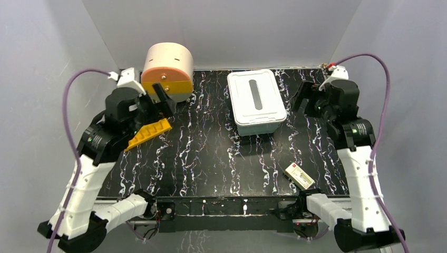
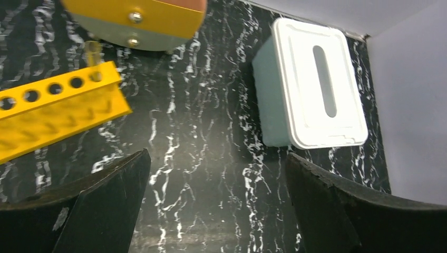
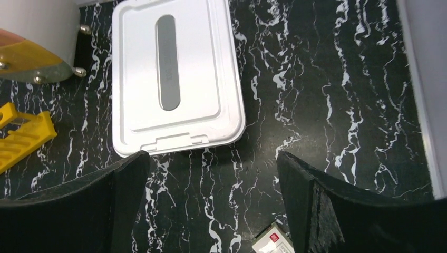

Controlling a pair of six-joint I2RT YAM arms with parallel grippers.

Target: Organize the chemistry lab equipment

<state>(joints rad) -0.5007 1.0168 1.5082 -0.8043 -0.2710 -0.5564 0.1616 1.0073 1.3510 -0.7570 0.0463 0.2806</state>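
The orange-yellow holed rack [image 1: 149, 133] lies on the black marble table left of centre, and it shows in the left wrist view [image 2: 58, 105] and the right wrist view [image 3: 21, 137]. A short amber translucent piece [image 2: 94, 51] stands at the rack's end hole. A small cream-white box with a red mark [image 1: 299, 175] lies near the front right [image 3: 274, 243]. My left gripper [image 1: 164, 100] hangs open and empty just past the rack [image 2: 219, 205]. My right gripper [image 1: 301, 97] is open and empty, right of the white box [image 3: 211, 205].
A white lidded box [image 1: 256, 101] with a grey slot in its lid sits at the back centre [image 2: 316, 84] [image 3: 174, 74]. A beige drum with an orange front [image 1: 167, 68] stands at the back left [image 2: 137, 21]. Grey walls enclose the table.
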